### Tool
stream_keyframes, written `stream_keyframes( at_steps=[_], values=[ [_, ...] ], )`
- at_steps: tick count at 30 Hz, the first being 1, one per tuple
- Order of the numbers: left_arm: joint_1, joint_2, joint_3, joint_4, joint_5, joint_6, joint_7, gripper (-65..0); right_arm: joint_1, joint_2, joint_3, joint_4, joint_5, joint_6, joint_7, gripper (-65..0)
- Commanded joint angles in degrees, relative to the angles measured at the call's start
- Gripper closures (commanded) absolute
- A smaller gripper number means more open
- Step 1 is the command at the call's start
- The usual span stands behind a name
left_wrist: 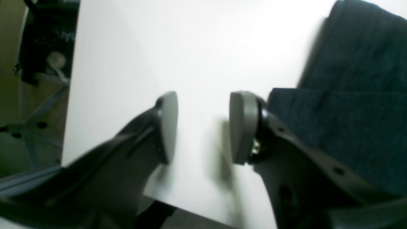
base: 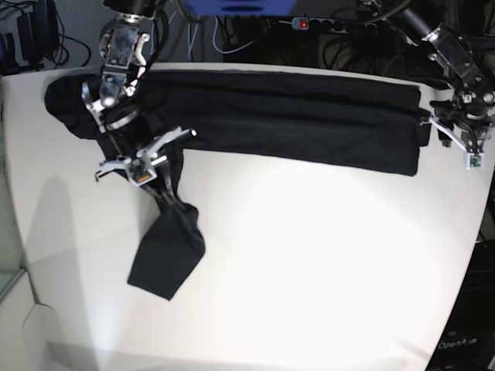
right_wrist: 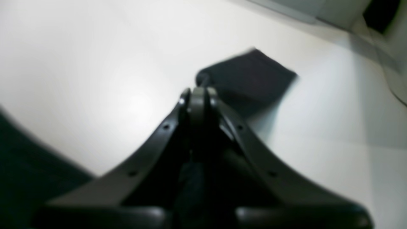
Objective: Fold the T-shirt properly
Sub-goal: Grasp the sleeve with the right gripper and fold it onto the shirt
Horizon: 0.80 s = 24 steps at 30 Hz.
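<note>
The black T-shirt (base: 278, 116) lies as a long folded band across the far side of the white table (base: 309, 255). One sleeve (base: 166, 247) trails from its left end toward the front. My right gripper (base: 155, 176) is shut on the upper part of that sleeve. In the right wrist view its closed fingertips (right_wrist: 198, 95) meet, dark fabric shows between the fingers, and the sleeve end (right_wrist: 251, 76) lies beyond. My left gripper (left_wrist: 205, 127) stands open over bare table, with nothing between its pads and the T-shirt's edge (left_wrist: 349, 101) just to its right. It hangs by the band's right end (base: 456, 139).
The table edge (left_wrist: 68, 127) runs close to the left gripper, with floor and a chair base (left_wrist: 28, 127) below. Cables and a power strip (base: 309, 23) lie behind the table's far edge.
</note>
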<state>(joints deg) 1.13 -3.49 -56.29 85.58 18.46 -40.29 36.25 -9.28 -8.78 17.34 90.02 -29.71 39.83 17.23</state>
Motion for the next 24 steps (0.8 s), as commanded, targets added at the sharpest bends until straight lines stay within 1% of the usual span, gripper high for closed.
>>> stream_keyframes(
  at_steps=[1,7,14,17,21,24],
  values=[
    [-0.6,-1.0,-0.1,0.8,-0.6,0.3,-0.9,-26.1,-0.9,-0.2,-1.9,1.9,1.0,0.2,1.5,0.0],
    [-0.6,-0.9,-0.1,0.9,-0.6,0.3,-0.8,-26.1,-6.9,-0.2,-10.7,5.5,0.7,0.2,0.9,0.0],
    [-0.4,-0.9,0.2,1.0,-0.6,0.3,-0.5,-26.1,-11.2,-0.2,-24.4,12.0,0.7,0.2,-6.5,0.0],
    [-0.2,-0.9,1.0,1.0,-0.6,0.3,-0.5,-26.1,-12.0,-0.2,-29.5,14.9,0.7,0.2,-10.9,0.0],
    [-0.2,-0.9,1.0,1.0,-0.7,0.3,-0.5,-26.1,-12.7,-0.2,-34.0,17.2,0.7,0.2,-16.4,0.0],
    [-0.2,-0.9,1.0,1.0,-0.7,0.3,-0.7,-26.1,-13.9,-0.2,-35.1,17.1,0.8,0.2,-17.2,0.0]
  ],
)
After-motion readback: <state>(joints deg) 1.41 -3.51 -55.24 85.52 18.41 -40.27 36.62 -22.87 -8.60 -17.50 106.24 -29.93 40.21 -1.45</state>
